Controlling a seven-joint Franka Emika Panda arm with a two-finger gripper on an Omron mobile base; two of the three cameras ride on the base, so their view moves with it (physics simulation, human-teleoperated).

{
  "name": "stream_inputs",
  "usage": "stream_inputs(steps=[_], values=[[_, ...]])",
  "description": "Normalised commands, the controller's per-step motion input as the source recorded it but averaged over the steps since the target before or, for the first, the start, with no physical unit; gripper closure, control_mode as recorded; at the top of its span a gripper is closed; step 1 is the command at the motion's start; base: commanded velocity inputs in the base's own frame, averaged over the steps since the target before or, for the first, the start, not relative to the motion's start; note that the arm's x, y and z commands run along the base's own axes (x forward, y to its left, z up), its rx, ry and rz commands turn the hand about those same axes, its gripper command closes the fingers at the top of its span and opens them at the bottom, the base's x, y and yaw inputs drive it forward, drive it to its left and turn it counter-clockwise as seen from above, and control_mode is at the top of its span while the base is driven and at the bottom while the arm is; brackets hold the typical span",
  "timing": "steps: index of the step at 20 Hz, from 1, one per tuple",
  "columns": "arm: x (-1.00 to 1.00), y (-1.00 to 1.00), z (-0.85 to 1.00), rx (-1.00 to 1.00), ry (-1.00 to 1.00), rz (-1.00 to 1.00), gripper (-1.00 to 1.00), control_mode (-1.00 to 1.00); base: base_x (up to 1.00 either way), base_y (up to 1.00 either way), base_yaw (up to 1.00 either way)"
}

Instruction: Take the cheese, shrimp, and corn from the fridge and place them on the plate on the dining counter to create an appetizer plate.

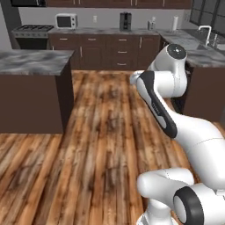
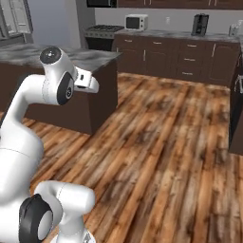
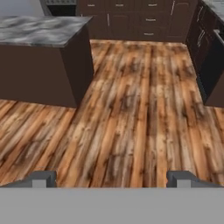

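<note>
My gripper (image 3: 111, 179) is open, its two dark fingertips (image 3: 43, 178) set wide apart with nothing between them, hanging high over the wooden floor. The arm is folded up above the base, with the hand (image 2: 88, 80) pointing forward and down. The dining counter (image 1: 35, 61), a marbled top on a dark brown base, stands ahead on the left, and the part of its top that I see is bare. A grey front that looks like the fridge (image 2: 14, 19) shows at the far upper left. The cheese, shrimp, corn and plate are out of view.
Dark drawer-fronted cabinets line the back wall, carrying a microwave (image 1: 66, 20) and a black coffee machine (image 1: 125, 20), beside a stove (image 1: 33, 30). A counter with a sink (image 1: 206, 37) runs along the right. Wooden floor (image 1: 101, 132) lies between them.
</note>
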Motion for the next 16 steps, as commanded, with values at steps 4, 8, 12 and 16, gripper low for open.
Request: stream_inputs(steps=[4,8,12,16], values=[[0.0,0.0,0.0,0.0,0.0,0.0,-1.0,1.0,1.0,-0.38,0.06],[0.0,0.0,0.0,0.0,0.0,0.0,-1.0,1.0,1.0,-0.36,0.06],[0.0,0.0,0.0,0.0,0.0,0.0,-1.0,1.0,1.0,-0.36,0.06],[0.0,0.0,0.0,0.0,0.0,0.0,-1.0,1.0,1.0,-0.35,0.06]])
